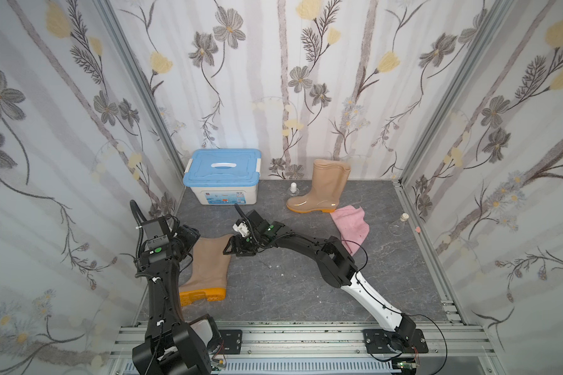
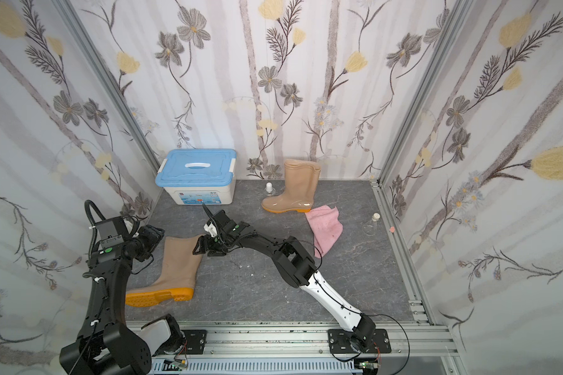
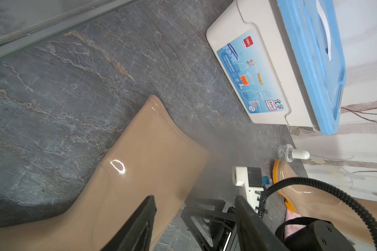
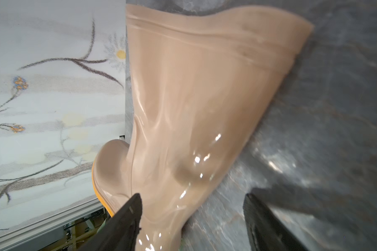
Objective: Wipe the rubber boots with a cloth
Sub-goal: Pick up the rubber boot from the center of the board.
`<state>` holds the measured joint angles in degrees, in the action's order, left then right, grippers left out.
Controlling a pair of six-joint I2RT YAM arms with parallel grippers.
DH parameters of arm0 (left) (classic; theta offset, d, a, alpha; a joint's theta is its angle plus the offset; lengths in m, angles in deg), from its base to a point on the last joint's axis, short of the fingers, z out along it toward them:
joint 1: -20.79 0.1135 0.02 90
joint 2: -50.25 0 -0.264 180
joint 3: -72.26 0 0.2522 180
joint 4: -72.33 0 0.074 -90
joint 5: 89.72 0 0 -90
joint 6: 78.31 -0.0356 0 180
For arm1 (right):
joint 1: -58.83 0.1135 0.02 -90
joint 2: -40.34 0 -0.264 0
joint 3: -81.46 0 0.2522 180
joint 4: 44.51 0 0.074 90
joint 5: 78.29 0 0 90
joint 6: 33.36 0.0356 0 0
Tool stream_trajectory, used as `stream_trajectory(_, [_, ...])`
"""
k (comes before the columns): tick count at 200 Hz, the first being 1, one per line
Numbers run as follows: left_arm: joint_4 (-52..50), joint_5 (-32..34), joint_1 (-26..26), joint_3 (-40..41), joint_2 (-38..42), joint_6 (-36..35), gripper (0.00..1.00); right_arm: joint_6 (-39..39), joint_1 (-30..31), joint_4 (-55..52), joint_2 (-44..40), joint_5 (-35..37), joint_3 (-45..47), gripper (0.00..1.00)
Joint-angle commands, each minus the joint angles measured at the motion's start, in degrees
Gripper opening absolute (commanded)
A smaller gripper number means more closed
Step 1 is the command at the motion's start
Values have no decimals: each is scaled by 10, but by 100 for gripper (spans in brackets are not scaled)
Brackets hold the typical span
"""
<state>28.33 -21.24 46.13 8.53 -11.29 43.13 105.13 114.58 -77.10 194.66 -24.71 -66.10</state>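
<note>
Just beside right gripper, shaft of toppled boot

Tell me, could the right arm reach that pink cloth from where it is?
Probably yes. The pink cloth lies uncovered beside the right arm's elbow, and the right gripper, jaws open and empty, sits by the lying boot. It would need to fold back; the standing boot borders the cloth's far edge.

Left arm hides the lying boot's toe end; right arm covers the cloth's near corner.

Floral walls, grey marbled floor
</note>
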Motion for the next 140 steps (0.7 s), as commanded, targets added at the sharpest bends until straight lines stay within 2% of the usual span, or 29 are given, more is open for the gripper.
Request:
stream_trajectory(1, [12, -4, 1, -4, -2, -5, 61, 43, 7, 38, 31, -28, -40, 70])
stream_trajectory(16, [13, -4, 1, -3, -2, -6, 61, 62, 10, 42, 62, -34, -84, 65])
stream_trajectory(26, [14, -5, 1, -3, -3, -5, 61, 72, 13, 40, 83, -40, -112, 58])
stream_trajectory(30, [14, -5, 1, -3, -3, -6, 61, 74, 14, 40, 88, -40, -120, 52])
stream_trajectory(44, [14, -5, 2, -2, -3, -5, 61, 76, 15, 37, 93, -38, -121, 18])
stream_trajectory(49, [13, -5, 1, -3, -3, -6, 61, 72, 15, 33, 91, -39, -120, 10])
stream_trajectory(59, [13, -6, 1, -3, -4, -6, 61, 52, 11, 14, 80, -41, -113, 0])
stream_trajectory(74, [16, -14, 2, -2, -4, -5, 61, 4, 2, -11, 26, -37, -56, 0])
stream_trajectory(111, [24, -44, 1, -1, -5, -1, 61, -133, -50, -26, -218, 50, 236, 0])
stream_trajectory(137, [32, -80, -1, 0, -14, 3, 61, -222, -83, -91, -360, 123, 353, 0])
stream_trajectory(140, [32, -83, -2, 0, -15, 4, 61, -232, -101, -102, -373, 131, 360, 0])
